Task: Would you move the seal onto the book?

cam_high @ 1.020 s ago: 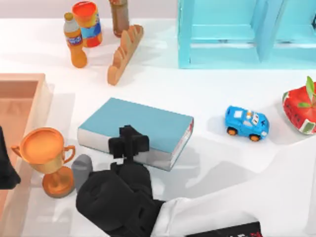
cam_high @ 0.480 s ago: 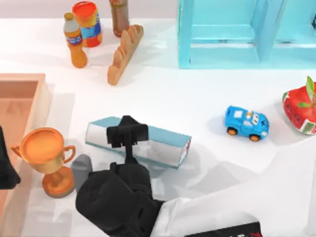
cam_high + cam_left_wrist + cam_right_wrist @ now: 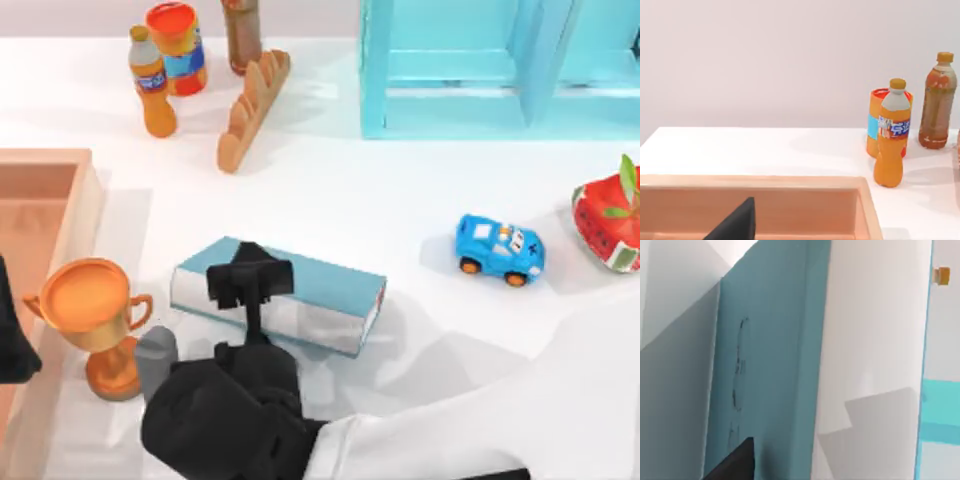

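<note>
One right gripper [image 3: 250, 283] over tilted book [image 3: 320, 285]

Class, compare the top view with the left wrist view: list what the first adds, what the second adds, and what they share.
Top view adds: the thick teal-blue book with the right gripper above it, the golden trophy, the blue toy car and the light-blue shelf unit.
Left wrist view adds: the plain pale wall behind the table.
Shared: the orange plastic bottle, the orange can, the brown bottle, the wooden tray and the parked left gripper.
</note>
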You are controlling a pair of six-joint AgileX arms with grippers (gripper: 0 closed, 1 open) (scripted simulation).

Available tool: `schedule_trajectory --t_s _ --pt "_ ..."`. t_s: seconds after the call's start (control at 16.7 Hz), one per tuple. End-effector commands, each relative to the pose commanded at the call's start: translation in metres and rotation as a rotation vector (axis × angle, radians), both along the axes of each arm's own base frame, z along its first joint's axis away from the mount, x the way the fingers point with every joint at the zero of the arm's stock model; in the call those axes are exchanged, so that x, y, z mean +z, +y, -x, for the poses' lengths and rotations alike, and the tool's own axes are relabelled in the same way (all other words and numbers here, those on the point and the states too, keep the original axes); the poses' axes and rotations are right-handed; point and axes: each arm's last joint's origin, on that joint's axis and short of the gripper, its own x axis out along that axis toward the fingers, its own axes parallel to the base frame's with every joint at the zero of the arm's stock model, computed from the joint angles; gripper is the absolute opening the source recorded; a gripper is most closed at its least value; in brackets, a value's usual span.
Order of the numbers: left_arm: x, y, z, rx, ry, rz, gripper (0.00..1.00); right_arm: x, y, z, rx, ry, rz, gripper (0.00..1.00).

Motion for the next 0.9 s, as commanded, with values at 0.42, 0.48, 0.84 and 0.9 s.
schedule_trajectory --t_s 0.42,0.48,0.84,0.9 --pt "0.0 0.0 0.0 0.0 0.0 0.0 1.0 0.011 0.022 0.099 0.072 0.055 -0.107 1.0" --pt "0.0 0.0 0.0 0.0 0.0 0.0 1.0 0.011 0.021 0.111 0.071 0.061 -0.111 1.0" --pt "0.0 0.0 0.0 0.0 0.0 0.0 1.0 0.009 0.001 0.139 0.01 0.029 -0.033 1.0" --pt "0.0 0.0 0.0 0.0 0.0 0.0 1.0 0.008 -0.001 0.138 -0.001 0.017 -0.014 1.0"
